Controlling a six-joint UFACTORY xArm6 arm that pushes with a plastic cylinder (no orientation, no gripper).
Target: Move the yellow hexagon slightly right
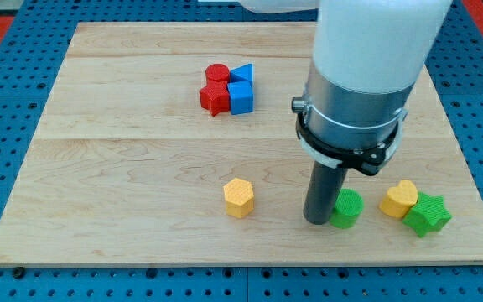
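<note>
The yellow hexagon (239, 198) sits on the wooden board (124, 168) near the view's bottom, a little left of centre. My tip (318, 220) is to its right, about a block's width or two away, and stands right against the left side of a green round block (347, 208). The rod hangs from the large white and grey arm body (355, 92) that fills the view's upper right.
A yellow heart-like block (399, 200) and a green star block (427, 214) touch each other at the bottom right. A cluster near the top centre holds a red cylinder (217, 73), a red block (215, 97), a blue triangle (243, 74) and a blue block (241, 97).
</note>
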